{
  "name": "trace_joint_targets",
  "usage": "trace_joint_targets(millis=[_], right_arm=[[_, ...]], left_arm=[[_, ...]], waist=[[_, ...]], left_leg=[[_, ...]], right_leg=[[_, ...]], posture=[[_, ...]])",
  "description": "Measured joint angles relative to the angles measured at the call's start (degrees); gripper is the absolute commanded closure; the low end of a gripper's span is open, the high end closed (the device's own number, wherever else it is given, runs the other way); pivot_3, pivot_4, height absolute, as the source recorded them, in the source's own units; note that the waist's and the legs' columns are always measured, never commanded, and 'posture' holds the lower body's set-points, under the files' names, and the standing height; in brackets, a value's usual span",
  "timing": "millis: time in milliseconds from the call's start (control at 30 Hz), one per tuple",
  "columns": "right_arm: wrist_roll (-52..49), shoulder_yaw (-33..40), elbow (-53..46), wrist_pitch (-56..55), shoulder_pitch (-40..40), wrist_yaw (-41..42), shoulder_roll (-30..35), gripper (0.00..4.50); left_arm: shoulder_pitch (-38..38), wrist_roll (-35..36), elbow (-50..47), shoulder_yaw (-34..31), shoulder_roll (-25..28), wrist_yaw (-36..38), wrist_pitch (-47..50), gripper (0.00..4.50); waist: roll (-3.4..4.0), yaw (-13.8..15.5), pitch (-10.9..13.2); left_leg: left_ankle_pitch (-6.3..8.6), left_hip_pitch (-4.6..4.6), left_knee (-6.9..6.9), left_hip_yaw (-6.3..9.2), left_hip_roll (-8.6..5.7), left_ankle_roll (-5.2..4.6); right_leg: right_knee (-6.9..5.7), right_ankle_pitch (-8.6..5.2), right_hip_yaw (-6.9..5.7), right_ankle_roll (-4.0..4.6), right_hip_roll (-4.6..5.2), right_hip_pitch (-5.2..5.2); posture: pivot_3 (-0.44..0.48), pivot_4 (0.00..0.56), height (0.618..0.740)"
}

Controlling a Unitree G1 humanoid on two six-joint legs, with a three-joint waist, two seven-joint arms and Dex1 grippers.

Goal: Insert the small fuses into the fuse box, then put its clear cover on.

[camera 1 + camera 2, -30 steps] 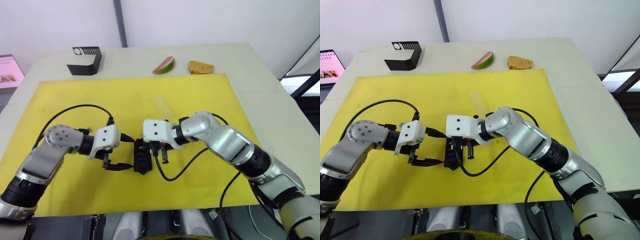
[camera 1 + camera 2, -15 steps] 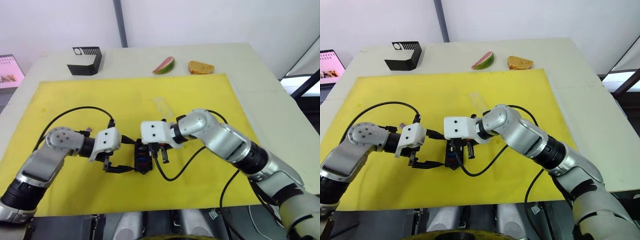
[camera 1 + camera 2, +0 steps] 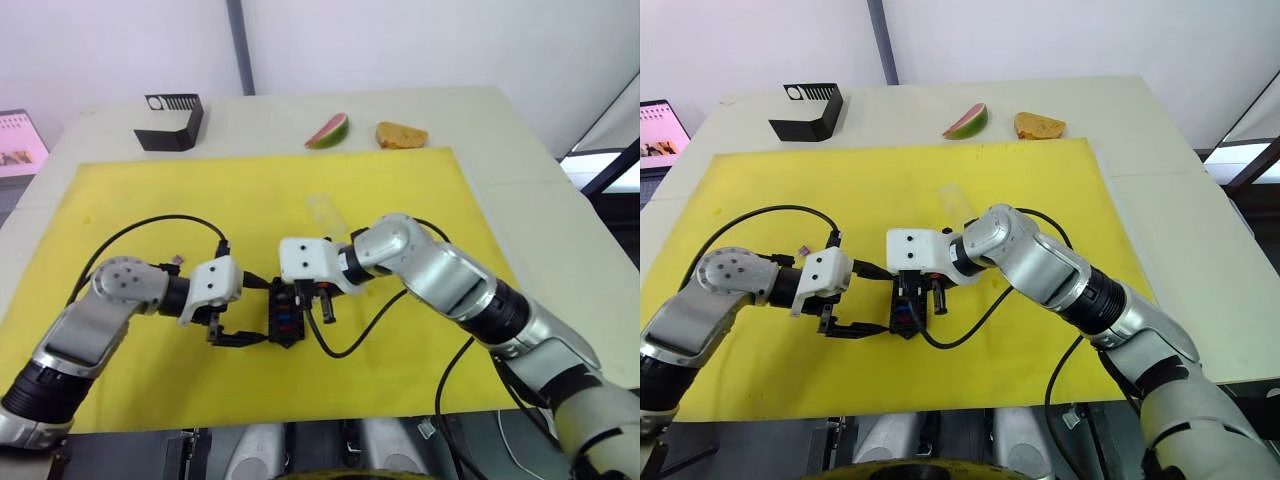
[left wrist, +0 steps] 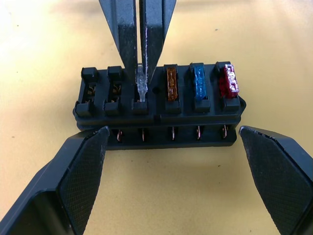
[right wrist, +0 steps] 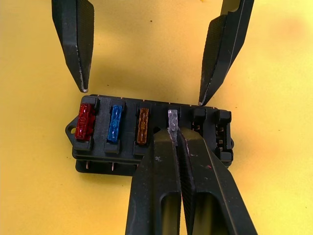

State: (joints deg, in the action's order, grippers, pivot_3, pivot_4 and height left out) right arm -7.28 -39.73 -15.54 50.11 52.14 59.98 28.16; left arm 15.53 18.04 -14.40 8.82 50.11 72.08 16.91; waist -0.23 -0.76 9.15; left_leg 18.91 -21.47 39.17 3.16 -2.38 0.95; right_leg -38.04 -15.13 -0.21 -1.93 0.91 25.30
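Between the spread left gripper (image 4: 171,181) fingers, fuse box (image 4: 156,110), right gripper (image 5: 175,136) pinching clear grey fuse (image 4: 141,84) into its slot

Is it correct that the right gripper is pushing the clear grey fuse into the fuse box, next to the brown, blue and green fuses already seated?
Not quite. The third seated fuse is red, not green; the right wrist view shows it. The rest holds: the right gripper pinches the clear grey fuse at the fuse box, beside the brown fuse and blue fuse.
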Motion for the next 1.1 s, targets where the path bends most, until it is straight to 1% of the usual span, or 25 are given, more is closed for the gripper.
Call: trace_joint_targets(millis=[233,333,467,533,600,633,667,733,800,867,967,1100], right_arm=[[-0.3,0.3,0.5,0.8,0.1,0.1,-0.3,4.5],[-0.9,1.1,0.9,1.5,0.1,0.0,-0.4,3.49],[-4.4,7.1,0.8,3.9,-0.2,-0.3,-1.3,1.57],[-7.0,11.9,-0.3,3.5,-1.6,-0.6,-1.8,1.57],[-8.3,14.8,-0.4,0.4,-3.6,-0.9,-2.4,1.57],[-9.1,17.1,0.2,-3.3,-5.9,-1.1,-3.5,1.57],[-10.1,19.4,1.2,-7.3,-8.7,-0.9,-4.9,1.83],[-11.1,21.0,4.6,-13.3,-13.4,-0.8,-6.9,2.44],[-10.9,20.6,7.2,-16.6,-15.9,-1.0,-7.5,3.42],[-10.9,20.3,7.7,-18.4,-16.5,-1.0,-8.0,4.48],[-10.4,19.2,7.9,-19.6,-16.5,-1.3,-8.8,4.48],[-6.8,14.8,9.0,-20.9,-17.3,-1.3,-7.7,4.48]], left_arm=[[0.1,0.0,0.4,0.0,-0.4,0.0,0.0,0.02],[0.4,0.0,0.4,0.0,-0.5,0.1,0.0,0.0],[0.5,0.0,0.4,0.0,-0.5,0.2,0.0,0.0],[0.4,0.1,0.4,-0.2,-0.5,0.1,0.2,0.0],[0.4,0.1,0.4,-0.7,-0.5,0.1,0.3,0.0],[0.5,0.2,0.4,-0.7,-0.5,0.1,0.3,0.0],[0.4,0.1,0.4,-0.7,-0.5,0.1,0.3,0.0],[0.4,0.1,0.6,-0.7,-0.5,0.1,0.3,0.0],[0.5,0.1,0.8,-0.7,-0.5,0.0,0.3,0.0],[0.8,0.1,0.9,-0.8,-0.5,0.0,0.4,0.0],[1.0,0.1,1.2,-1.2,-0.5,0.0,0.4,0.0],[1.0,0.1,2.2,-1.3,-0.5,0.0,0.4,0.0]], waist=[[0.0,0.0,0.0],[0.0,0.0,0.0],[0.0,0.0,0.0],[-0.01,0.1,0.0],[-0.02,0.1,0.0],[-0.05,0.1,0.0],[-0.07,0.1,0.0],[-0.07,0.0,0.0],[-0.06,-0.1,0.0],[-0.06,-0.1,0.0],[-0.06,-0.1,0.0],[-0.07,0.2,0.0]], left_leg=[[0.0,0.01,0.0,0.0,0.0,0.0],[0.0,0.0,0.01,0.0,0.0,0.0],[0.0,-0.03,0.0,0.0,0.0,0.0],[0.0,-0.02,0.0,0.01,0.0,0.0],[0.0,-0.01,0.0,0.0,0.0,0.0],[0.0,0.01,-0.01,0.0,0.0,0.0],[0.0,0.04,-0.02,0.01,0.0,0.0],[0.0,0.03,0.0,-0.01,0.0,0.0],[0.0,0.03,0.02,-0.03,0.0,0.0],[0.0,0.04,0.01,-0.02,0.0,0.0],[0.0,0.04,0.0,-0.01,0.01,0.0],[0.0,0.03,0.02,-0.01,0.0,0.0]], right_leg=[[0.0,0.0,0.0,0.0,0.0,-0.01],[0.0,0.0,0.0,0.0,0.0,0.0],[0.0,0.0,0.0,0.0,0.0,0.02],[0.01,0.0,0.0,0.0,0.0,0.01],[0.01,0.0,0.0,0.0,0.0,-0.01],[0.01,0.0,0.0,-0.01,0.0,-0.03],[0.01,0.0,0.0,-0.01,-0.01,-0.07],[0.0,0.01,0.0,-0.01,-0.01,-0.06],[-0.04,0.01,0.01,-0.02,-0.01,-0.04],[-0.07,0.01,0.0,-0.01,-0.02,-0.02],[-0.07,0.01,0.0,-0.01,-0.03,-0.02],[-0.04,0.01,0.0,-0.01,-0.02,-0.04]], posture=[[0.0,0.15,0.74],[0.0,0.15,0.74],[0.0,0.15,0.74],[0.0,0.15,0.74],[0.0,0.15,0.74],[0.0,0.15,0.74],[0.0,0.15,0.74],[0.0,0.15,0.74],[0.0,0.15,0.74],[0.0,0.15,0.74],[0.0,0.15,0.74],[0.0,0.15,0.74]])
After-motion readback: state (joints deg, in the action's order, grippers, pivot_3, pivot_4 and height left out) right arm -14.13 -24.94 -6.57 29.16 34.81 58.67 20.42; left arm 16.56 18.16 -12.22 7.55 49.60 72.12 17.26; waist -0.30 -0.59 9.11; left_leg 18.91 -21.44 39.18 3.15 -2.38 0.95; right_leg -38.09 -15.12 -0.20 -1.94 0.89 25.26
